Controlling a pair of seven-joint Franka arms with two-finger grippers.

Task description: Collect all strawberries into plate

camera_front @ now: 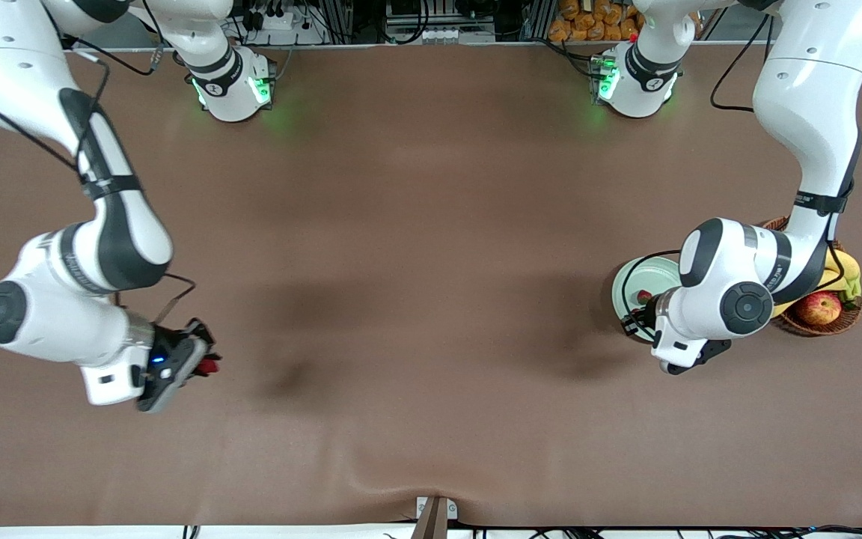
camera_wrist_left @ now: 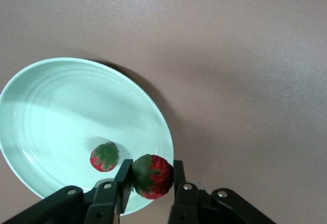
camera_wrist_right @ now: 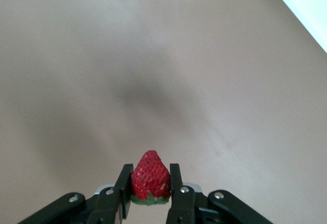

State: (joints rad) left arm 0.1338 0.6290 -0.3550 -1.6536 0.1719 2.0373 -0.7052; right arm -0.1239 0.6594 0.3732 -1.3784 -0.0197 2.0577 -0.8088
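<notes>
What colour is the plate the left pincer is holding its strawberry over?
Pale mint green, plain, no pattern. The plate shows best in the left wrist view.

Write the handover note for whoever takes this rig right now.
Left gripper: shut on a strawberry, up over the plate rim.
Right gripper: shut on a strawberry, up over bare table at the right arm's end.
Plate sits beside the basket at the left arm's end.
Done: one strawberry lies in the plate.
Left: drop the left one in, carry the right one over.
</notes>
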